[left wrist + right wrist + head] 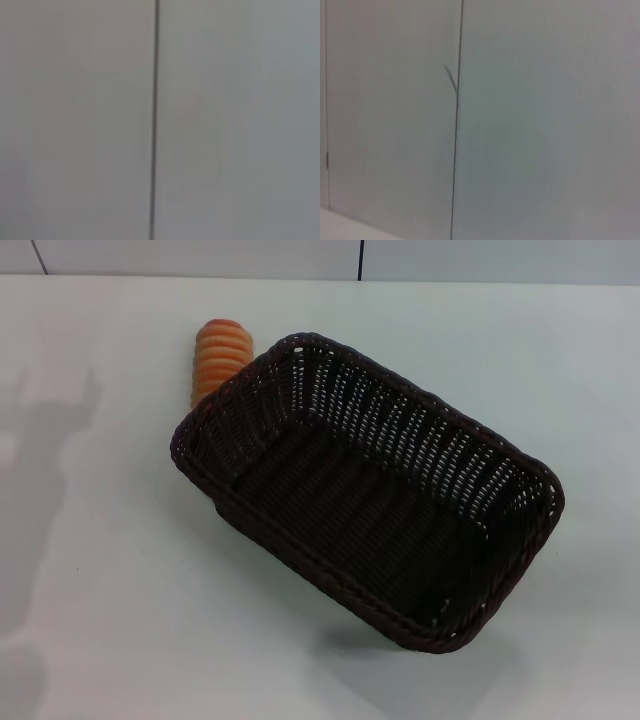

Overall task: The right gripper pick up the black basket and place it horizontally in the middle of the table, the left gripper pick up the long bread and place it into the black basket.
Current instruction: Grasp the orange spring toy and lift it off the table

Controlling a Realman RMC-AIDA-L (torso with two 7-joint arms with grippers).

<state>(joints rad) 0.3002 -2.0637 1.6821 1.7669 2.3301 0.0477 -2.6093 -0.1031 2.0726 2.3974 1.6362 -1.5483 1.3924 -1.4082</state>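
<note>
White table fills the head view, pale panelled wall behind; both wrist views show only that wall and its seams. Neither the left gripper nor the right gripper is in sight, so whether their fingers are open or closed cannot be told. Black basket sits near the table's middle, skewed diagonally, open side up, empty. Long bread lies just beyond its far-left corner, touching or nearly so, partly hidden by the rim. Judgement: basket looks light, stiff, woven; pinch the braided rim on a long side. Bread looks light and ridged; grasp across its middle, gently.
</note>
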